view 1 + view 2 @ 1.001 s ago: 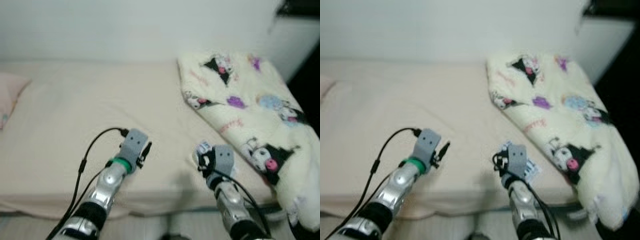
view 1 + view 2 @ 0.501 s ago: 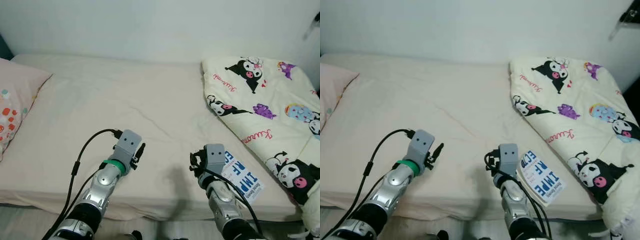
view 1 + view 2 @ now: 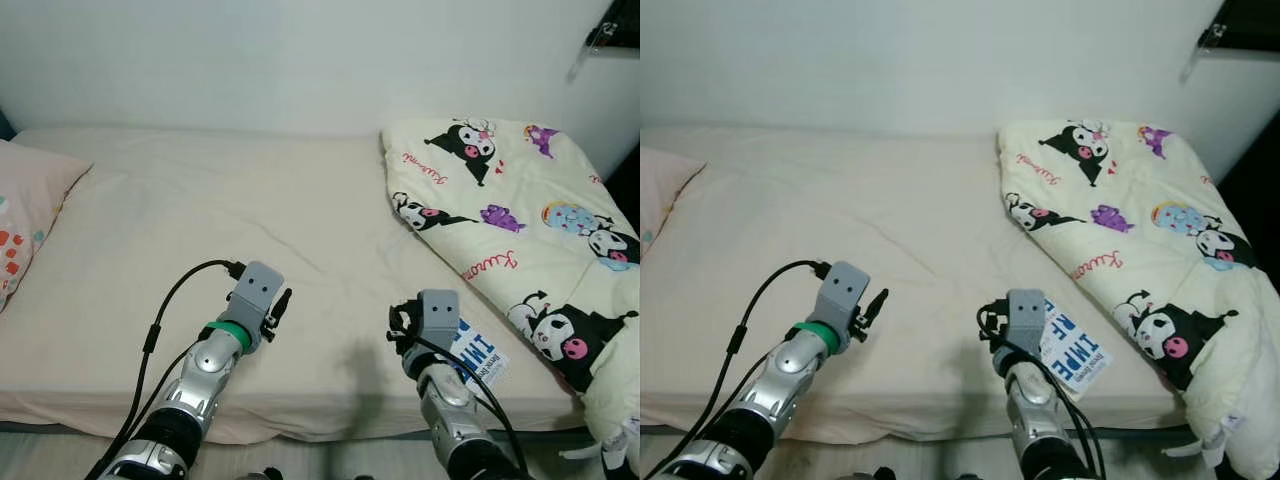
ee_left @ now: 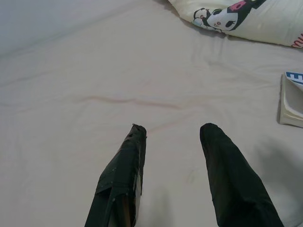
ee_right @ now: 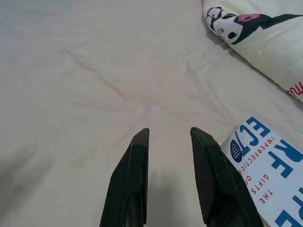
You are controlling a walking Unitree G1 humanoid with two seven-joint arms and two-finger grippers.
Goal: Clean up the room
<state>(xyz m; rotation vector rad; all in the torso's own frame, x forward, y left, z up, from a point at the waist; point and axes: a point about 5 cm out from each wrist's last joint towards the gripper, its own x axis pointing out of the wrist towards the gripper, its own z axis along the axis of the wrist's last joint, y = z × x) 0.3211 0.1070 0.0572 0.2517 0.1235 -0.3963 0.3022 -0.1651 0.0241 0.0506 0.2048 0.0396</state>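
Observation:
A white book with blue lettering lies flat on the cream bed sheet near the bed's front edge, beside a folded cartoon-print blanket. My right gripper hovers open just above the sheet, with the book close on its right side, not touching. Seen from the head, the right wrist covers the book's left edge. My left gripper is open too, low over bare sheet further left, with the book's corner off to its right.
A pink patterned pillow lies at the bed's left end. A white wall runs behind the bed. The blanket hangs over the bed's right front corner. A dark shelf bracket is mounted at the upper right.
The head camera has swung and the picture went from blurred to sharp; the bed shifted in view. Both arms have moved and turned slightly with fingers open, holding nothing.

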